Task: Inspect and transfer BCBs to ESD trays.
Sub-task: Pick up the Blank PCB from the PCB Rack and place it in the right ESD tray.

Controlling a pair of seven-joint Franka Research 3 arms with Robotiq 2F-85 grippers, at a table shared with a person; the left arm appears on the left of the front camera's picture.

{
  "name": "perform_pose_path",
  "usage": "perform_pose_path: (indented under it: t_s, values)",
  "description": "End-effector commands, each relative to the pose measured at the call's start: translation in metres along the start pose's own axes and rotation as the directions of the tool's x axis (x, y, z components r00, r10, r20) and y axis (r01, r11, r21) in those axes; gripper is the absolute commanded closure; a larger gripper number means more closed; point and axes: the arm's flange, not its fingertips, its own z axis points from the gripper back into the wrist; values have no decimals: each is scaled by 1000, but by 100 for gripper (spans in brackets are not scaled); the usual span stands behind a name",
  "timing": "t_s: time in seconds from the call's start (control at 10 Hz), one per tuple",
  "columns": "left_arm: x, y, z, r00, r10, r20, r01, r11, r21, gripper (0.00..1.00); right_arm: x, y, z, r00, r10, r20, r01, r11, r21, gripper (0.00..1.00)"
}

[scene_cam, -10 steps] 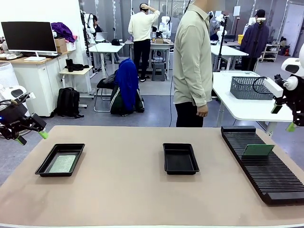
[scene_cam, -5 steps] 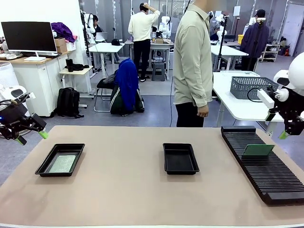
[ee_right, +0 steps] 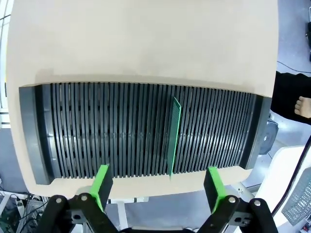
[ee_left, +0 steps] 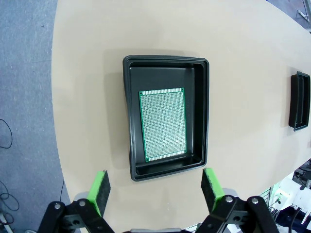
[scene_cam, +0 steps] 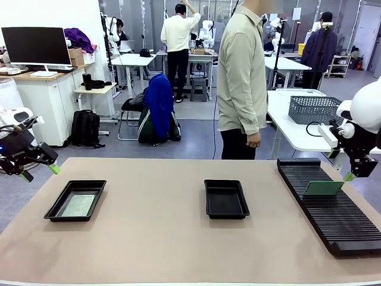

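One BCB (scene_cam: 78, 205) lies flat in the left ESD tray (scene_cam: 59, 204); the left wrist view looks down on this board (ee_left: 162, 125) and its tray (ee_left: 201, 121). My left gripper (scene_cam: 39, 168) hovers open off the table's left edge, its green fingers (ee_left: 99, 190) apart and holding nothing. A second ESD tray (scene_cam: 225, 198) sits bare at the table's middle. Another BCB (scene_cam: 323, 188) stands on edge in the black slotted rack (scene_cam: 333, 220). My right gripper (scene_cam: 344, 170) hangs open just above and behind that board, seen edge-on as a thin BCB (ee_right: 173, 136) between the fingers (ee_right: 102, 181).
A person (scene_cam: 241, 77) in a pale shirt stands at the far side, one hand (scene_cam: 254, 140) hanging near the table edge. Behind the rack stands a white table with a wire basket (scene_cam: 313, 109). Bare tabletop (scene_cam: 155, 238) lies between the trays and in front.
My right arm has swung left and down toward the upright board in the rack. The left arm has stayed still, as have both boards.
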Motion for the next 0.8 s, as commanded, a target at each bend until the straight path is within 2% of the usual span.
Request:
perform_pose_path:
  t_s: [0.0,0.7]
  values:
    - [1,1,-1,1000,0,9,0,1000,-1,0,-9,-1,-17,999,10,40,-9,1000,-28,0]
    - [1,1,-1,1000,0,9,0,1000,-1,0,-19,-7,-58,999,-2,40,4,998,-65,0]
